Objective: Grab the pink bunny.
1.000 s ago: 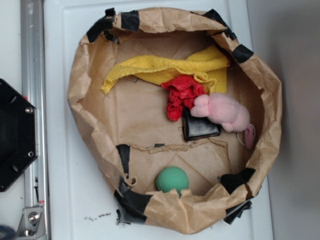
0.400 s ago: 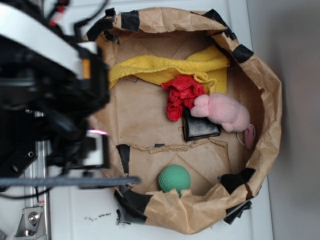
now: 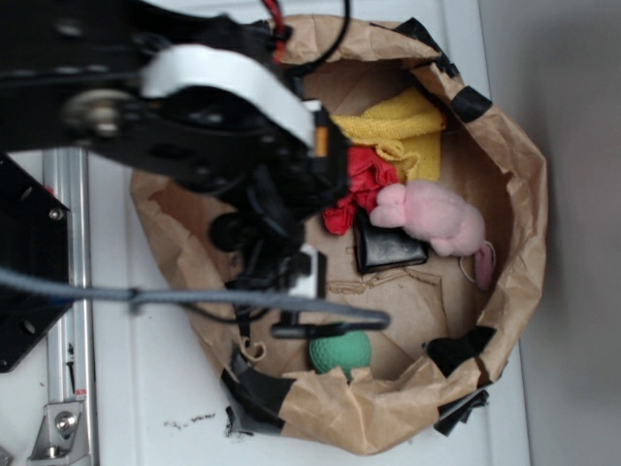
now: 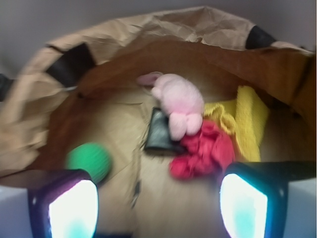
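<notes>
A: Pincer [image 4: 157, 208] spread wide, empty; both fingers frame the bag floor in the wrist view.

B: Target?

A: Pink bunny [image 4: 178, 103] lies ahead, well apart, inside the paper bag [image 3: 514, 175], touching the red cloth [image 4: 204, 151] and the black item [image 4: 159, 133].

B: Risk?

A: Judged: closing early snags the red cloth along with it; the bag wall beside the bunny could block a finger.

Fuzzy pale pink bunny [image 3: 435, 218] lies on its side, darker ear outstretched
</notes>
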Motion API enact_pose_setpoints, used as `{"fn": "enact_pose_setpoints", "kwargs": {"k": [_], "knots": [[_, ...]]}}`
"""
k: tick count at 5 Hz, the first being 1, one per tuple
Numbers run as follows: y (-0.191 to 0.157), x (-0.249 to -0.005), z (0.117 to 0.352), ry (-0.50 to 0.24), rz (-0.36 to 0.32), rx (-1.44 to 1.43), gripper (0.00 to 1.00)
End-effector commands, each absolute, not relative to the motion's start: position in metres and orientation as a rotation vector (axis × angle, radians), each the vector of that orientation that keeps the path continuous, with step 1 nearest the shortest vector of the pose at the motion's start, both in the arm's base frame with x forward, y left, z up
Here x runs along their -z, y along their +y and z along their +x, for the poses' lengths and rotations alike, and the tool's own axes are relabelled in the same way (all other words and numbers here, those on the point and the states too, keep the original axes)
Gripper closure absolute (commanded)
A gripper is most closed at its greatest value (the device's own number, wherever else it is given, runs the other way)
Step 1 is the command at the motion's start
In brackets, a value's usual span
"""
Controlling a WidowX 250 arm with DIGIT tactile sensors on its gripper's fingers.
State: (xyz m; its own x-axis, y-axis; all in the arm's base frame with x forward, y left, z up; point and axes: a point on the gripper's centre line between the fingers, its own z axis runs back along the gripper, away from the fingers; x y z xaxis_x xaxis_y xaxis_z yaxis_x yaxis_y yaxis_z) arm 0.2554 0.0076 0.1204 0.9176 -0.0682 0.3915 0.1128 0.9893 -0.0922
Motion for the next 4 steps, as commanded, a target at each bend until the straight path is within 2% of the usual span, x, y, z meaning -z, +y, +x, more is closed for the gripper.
{"fn": "enact_pose_setpoints", "kwargs": {"k": [1,2,3,4], "knots": [[0.019,-0.1,0.31,-0.435,-0.046,0.152,0.0],[0.007,-0.084,0.329,-0.413,-0.063,0.191,0.0],[-0.003,-0.078,0.349,-0.422,-0.043,0.223,0.0],[-0.003,-0.076,0.363,-0.422,-0.028,0.211,1.0]]}}
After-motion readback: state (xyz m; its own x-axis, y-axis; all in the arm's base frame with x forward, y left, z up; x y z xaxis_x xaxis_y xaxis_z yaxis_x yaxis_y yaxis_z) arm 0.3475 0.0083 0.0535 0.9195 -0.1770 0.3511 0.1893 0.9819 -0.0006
